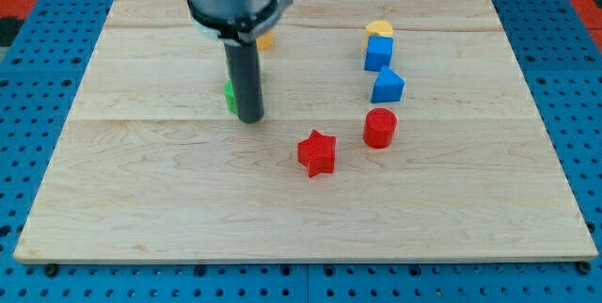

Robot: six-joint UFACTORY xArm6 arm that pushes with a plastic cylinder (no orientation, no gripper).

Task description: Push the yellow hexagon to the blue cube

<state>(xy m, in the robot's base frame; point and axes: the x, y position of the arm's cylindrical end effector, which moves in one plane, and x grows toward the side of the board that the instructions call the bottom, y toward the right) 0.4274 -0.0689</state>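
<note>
Yellow hexagon [380, 29] sits mostly hidden behind my rod, far from the blue cube [378, 53] near the view's top right, so the push isn't done, while my tip [249, 118], fingerless, rests beside a green block [229, 97].

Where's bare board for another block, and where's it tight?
Free: the view's whole bottom strip below the red star, and the left side beyond my tip. Tight: the right column of yellow block, blue cube, second blue block, red cylinder; green block hugs the rod.
</note>
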